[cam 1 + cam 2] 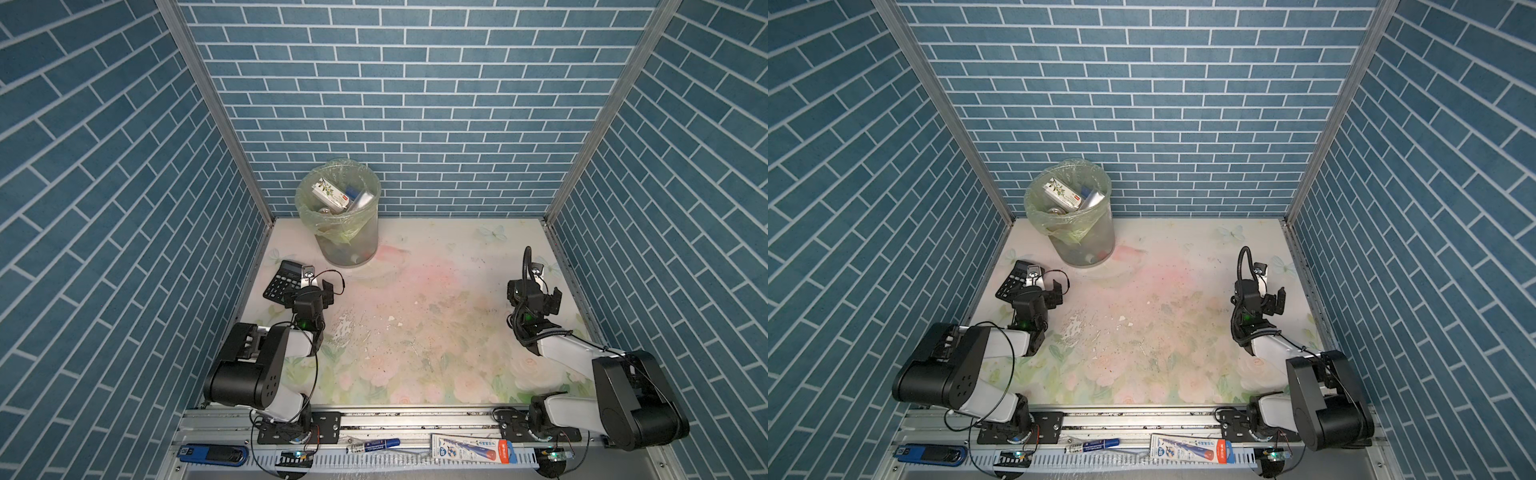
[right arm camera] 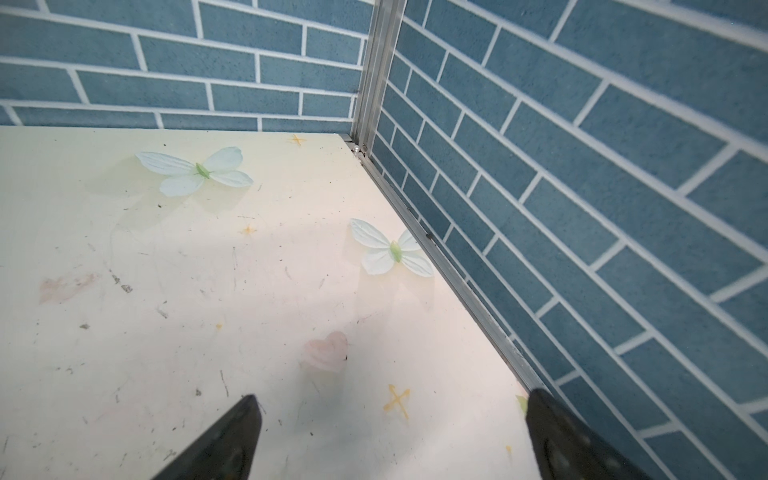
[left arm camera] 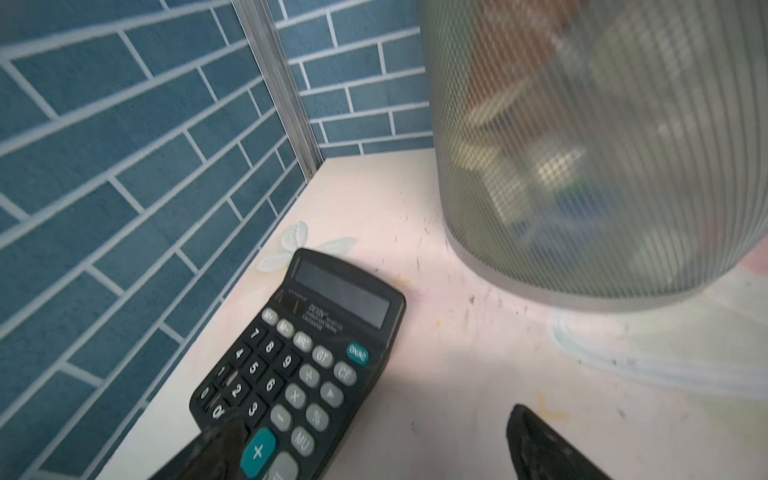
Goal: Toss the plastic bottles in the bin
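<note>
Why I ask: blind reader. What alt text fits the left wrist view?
A black calculator lies on the pale table, apart from a ribbed translucent grey bin, in a blue brick-walled corner. The open left tool has one finger over the calculator's keys.

Open table (image 1: 415, 316) middle — bin (image 1: 351, 249) and calculator (image 1: 281, 286) crowd far-left corner.

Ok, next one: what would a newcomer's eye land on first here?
The green-lined bin at the back left of the table, filled nearly to its rim. Next, the black calculator by the left gripper. That and the right gripper stand open, holding nothing.
</note>
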`<state>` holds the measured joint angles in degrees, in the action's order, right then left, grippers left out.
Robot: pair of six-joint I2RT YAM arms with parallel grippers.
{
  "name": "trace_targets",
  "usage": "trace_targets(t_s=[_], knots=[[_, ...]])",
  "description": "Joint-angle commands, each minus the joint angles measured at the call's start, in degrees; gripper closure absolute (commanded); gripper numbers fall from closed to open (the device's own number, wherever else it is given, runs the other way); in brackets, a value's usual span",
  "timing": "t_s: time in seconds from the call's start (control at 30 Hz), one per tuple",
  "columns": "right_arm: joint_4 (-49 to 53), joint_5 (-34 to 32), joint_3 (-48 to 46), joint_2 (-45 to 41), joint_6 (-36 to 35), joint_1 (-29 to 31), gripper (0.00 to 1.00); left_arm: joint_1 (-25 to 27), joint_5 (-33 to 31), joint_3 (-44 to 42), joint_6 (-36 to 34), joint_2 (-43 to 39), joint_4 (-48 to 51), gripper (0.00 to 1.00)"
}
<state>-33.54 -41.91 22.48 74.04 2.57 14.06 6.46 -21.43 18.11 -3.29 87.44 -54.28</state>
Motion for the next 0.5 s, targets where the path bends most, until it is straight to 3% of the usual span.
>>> trace_targets(t_s=[0.0, 0.07, 0.13, 0.17, 0.3, 0.47], knots=[[-8.99, 1.25, -2.87, -0.80, -4.63, -0.18, 0.01, -1.04, 2.61, 0.35, 0.80, -0.66, -1.44, 0.01], [-13.34, 1.82, -3.78, 0.67, -6.21, -0.35, 0.01, -1.45, 2.73, 1.51, 0.07, 1.07, -2.33, 0.01], [-18.30, 2.46, -4.67, 2.95, -6.87, -0.52, 0.01, -1.53, 3.75, 3.03, 0.86, -0.19, 3.74, 0.01], [-20.83, 3.19, -5.18, 4.42, -6.96, -0.72, 0.01, -1.46, 3.13, 2.24, 0.09, 0.85, -0.08, 0.01], [-32.62, 6.35, -6.56, 11.80, -9.63, -0.88, 0.01, -1.27, 3.03, 2.46, 0.52, 0.45, 0.90, 0.01], [-36.36, 6.49, -7.73, 14.14, -8.41, -1.25, 0.01, -1.27, 3.07, 2.59, 0.53, 0.41, 1.47, 0.01]])
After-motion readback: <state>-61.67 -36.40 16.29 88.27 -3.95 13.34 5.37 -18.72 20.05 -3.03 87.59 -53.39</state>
